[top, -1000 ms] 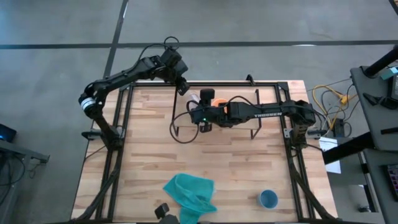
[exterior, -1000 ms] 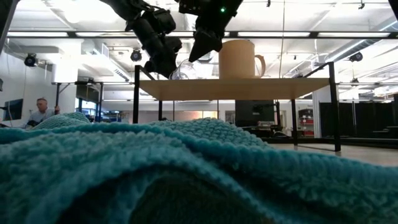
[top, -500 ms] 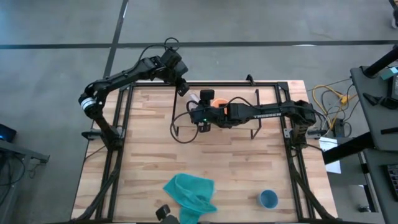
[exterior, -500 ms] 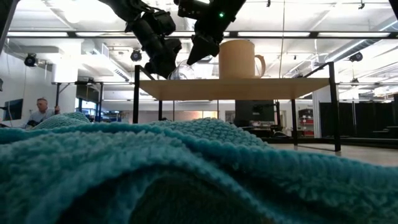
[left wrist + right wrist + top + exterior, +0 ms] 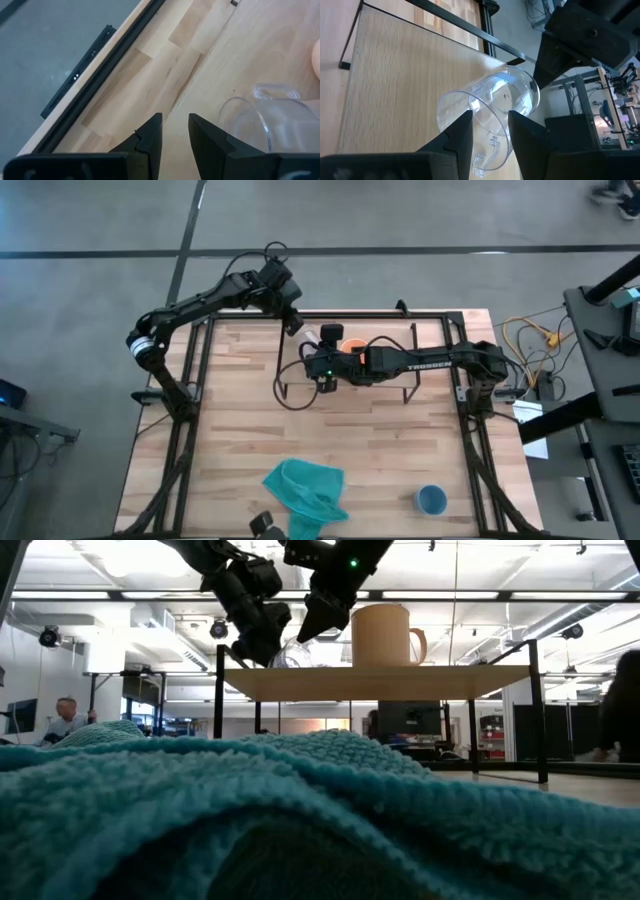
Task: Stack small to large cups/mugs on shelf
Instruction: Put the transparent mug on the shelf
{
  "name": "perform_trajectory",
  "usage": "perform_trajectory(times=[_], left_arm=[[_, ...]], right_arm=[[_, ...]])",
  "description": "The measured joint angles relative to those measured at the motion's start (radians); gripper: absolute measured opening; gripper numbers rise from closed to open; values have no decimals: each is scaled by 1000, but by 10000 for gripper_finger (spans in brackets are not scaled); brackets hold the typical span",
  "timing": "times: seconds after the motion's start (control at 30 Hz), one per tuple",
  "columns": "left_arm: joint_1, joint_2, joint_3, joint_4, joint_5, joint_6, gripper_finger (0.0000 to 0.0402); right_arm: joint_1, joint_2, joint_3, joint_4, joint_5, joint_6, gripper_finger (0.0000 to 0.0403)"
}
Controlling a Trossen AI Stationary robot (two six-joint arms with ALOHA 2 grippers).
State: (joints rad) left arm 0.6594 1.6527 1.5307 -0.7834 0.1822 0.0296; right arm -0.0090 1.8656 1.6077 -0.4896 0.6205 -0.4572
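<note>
Progress check: 1 of 3 vessels looks settled. The orange mug stands upright on the shelf, handle to the right in the low view.

The clear glass cup is on the shelf too, just left of the mug, but lying tipped on its side, so not stacked yet.

Right gripper hangs just above the glass, fingers nearly closed with a narrow gap and nothing pinched. Left gripper is just beside the glass at the shelf's far-left end, fingers also close together and empty.

The blue cup sits on the near-right of the table, well apart from the shelf, untouched. A teal cloth lies at the near edge.

Left, in my judgement: right the glass, nest it, fetch the blue cup.
</note>
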Motion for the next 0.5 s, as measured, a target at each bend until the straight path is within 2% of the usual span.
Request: perform_trajectory(times=[0.27, 0.5], left_arm=[[-14, 0, 0, -36, 72, 0, 81], [-51, 0, 0, -37, 76, 2, 81]], right_arm=[[0, 0, 0, 1, 0, -15, 114], [0, 0, 0, 1, 0, -15, 118]])
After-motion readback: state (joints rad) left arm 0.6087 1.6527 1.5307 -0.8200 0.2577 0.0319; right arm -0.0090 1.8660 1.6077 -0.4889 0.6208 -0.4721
